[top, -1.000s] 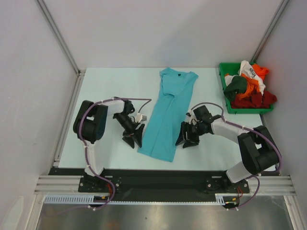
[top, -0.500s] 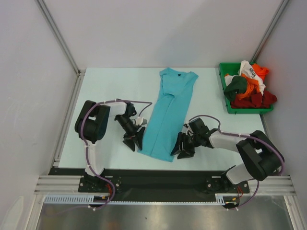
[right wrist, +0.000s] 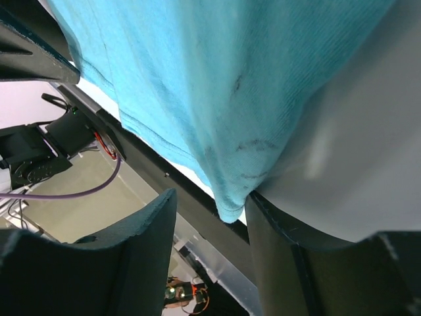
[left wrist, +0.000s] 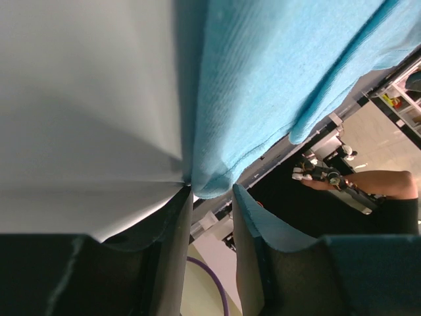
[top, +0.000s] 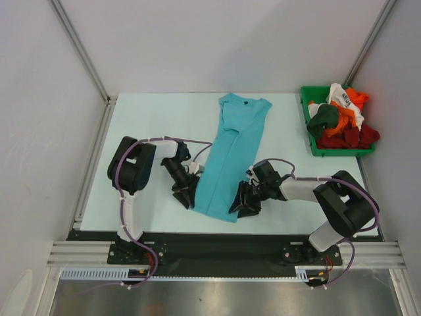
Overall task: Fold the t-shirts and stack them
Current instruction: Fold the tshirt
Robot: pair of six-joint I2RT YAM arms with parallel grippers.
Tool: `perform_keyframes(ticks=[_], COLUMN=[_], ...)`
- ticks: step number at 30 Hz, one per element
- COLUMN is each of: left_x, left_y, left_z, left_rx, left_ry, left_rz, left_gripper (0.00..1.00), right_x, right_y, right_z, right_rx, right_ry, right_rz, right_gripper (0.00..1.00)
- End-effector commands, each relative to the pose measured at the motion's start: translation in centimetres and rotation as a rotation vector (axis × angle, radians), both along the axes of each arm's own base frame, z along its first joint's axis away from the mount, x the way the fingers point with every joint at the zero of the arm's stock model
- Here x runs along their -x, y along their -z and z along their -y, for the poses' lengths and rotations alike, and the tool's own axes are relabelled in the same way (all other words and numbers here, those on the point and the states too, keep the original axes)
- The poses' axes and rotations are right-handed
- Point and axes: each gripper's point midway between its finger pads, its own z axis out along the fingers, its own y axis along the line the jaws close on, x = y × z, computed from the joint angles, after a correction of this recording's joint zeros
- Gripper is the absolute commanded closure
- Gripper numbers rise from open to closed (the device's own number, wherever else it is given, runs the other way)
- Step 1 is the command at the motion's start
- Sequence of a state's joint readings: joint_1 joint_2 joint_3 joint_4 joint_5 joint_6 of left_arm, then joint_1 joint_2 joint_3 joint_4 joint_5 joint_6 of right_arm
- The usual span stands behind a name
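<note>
A turquoise t-shirt [top: 230, 155] lies folded into a long narrow strip on the table, collar at the far end. My left gripper [top: 187, 195] is open at the strip's near left corner; in the left wrist view the cloth corner [left wrist: 214, 184] sits between the jaws of that gripper [left wrist: 212, 204]. My right gripper [top: 239, 204] is open at the near right corner; in the right wrist view the hem corner [right wrist: 227, 197] hangs between the jaws of that gripper [right wrist: 210, 210]. Orange, red, dark green and white t-shirts [top: 339, 118] are heaped in the bin.
A green plastic bin [top: 310, 141] stands at the back right of the table. The table's near edge with a black rail [top: 217, 247] runs just in front of both grippers. White walls enclose the table [top: 145, 125] on three sides.
The right gripper has moved inward and nearer, from beside the shirt to its near right corner. The shirt itself has not moved.
</note>
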State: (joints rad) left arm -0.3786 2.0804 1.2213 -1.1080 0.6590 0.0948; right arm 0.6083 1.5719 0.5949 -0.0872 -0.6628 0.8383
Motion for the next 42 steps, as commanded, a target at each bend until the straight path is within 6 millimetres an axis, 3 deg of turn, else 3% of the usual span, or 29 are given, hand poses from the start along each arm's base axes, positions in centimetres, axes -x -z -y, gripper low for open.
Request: perform_keyframes(ticks=[1, 5, 7, 9, 13, 14, 16, 24, 30, 36, 42], left_x=[-2.9, -2.5, -2.5, -2.2, -2.1, -1.9, -1.8, -1.0, -1.0, -3.5, -7.6], left_y=[3.1, 3.1, 3.3, 3.3, 2.9, 2.6, 2.3, -0.9, -3.7, -5.8, -7.9], left_z=[0.5, 0.6, 0.6, 0.6, 0.8, 0.7, 0.6, 0.3, 1.7, 2.1, 2.8], left_rx=[0.016, 0.029, 0.035, 0.042, 0.059, 0.061, 0.063, 0.066, 0.093, 0.095, 0.098], left_ry=[0.055, 0.049, 0.049, 0.048, 0.049, 0.051, 0.060, 0.152, 0.213, 0.208, 0.214], left_rz=[0.158, 0.149, 0.150, 0.145, 0.148, 0.146, 0.156, 0.262, 0.353, 0.452, 0.560], left_gripper=[0.62, 0.67, 0.77, 0.79, 1.00, 0.99, 0.99, 0.99, 1.00, 0.99, 0.99], right_x=[1.6, 1.7, 1.7, 1.6, 1.4, 1.4, 1.2, 1.1, -1.0, -2.8, -6.0], right_y=[2.8, 2.9, 3.4, 3.4, 3.2, 3.1, 2.6, 0.0, -2.8, -4.9, -8.2], right_z=[2.1, 1.9, 1.8, 1.5, 1.2, 1.3, 1.6, 4.4, 4.0, 3.9, 3.7], right_rx=[0.141, 0.142, 0.147, 0.141, 0.123, 0.126, 0.126, 0.131, 0.072, 0.041, 0.012], right_ry=[0.030, 0.024, 0.025, 0.018, 0.008, 0.007, 0.005, -0.016, -0.019, -0.019, -0.009], right_rz=[-0.046, -0.041, -0.046, -0.041, -0.029, -0.025, -0.009, 0.066, 0.176, 0.239, 0.339], right_gripper=[0.48, 0.50, 0.53, 0.64, 0.86, 0.95, 1.00, 1.00, 1.00, 1.00, 1.00])
